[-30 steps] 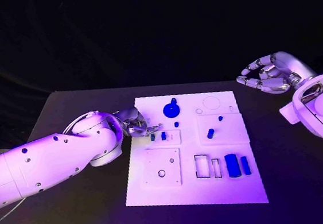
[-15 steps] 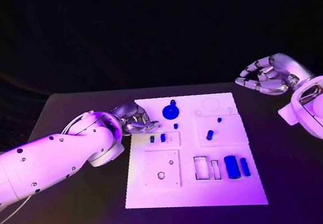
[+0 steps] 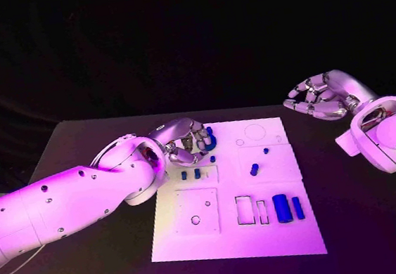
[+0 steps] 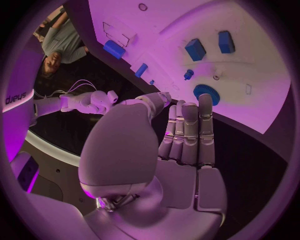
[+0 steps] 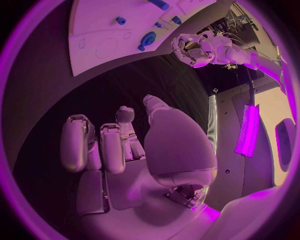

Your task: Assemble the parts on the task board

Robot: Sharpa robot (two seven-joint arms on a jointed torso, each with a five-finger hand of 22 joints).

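The white task board [image 3: 276,234] lies in the middle of the black table. My left hand [image 3: 183,139] hovers at the board's far left corner, fingers straight and side by side, holding nothing. Just past its fingertips [image 4: 205,102] lies a round blue part [image 4: 204,92], half hidden behind the hand in the head view [image 3: 209,137]. Two small blue blocks [image 3: 190,174] stand near that hand. A blue peg [image 3: 254,168] and two blue bars [image 3: 288,206] lie further along the board. My right hand [image 3: 320,97] hangs off the board's far right corner, fingers curled in and empty.
Empty rectangular slots [image 3: 246,209] and a square recessed plate [image 3: 197,210] mark the board's near half. A round outline [image 3: 256,132] sits at the far right of the board. Bare black table [image 3: 108,273] surrounds the board.
My left hand has moved from beside the two small blue blocks toward the board's far edge, up against the round blue part. The right hand has kept its place and pose.
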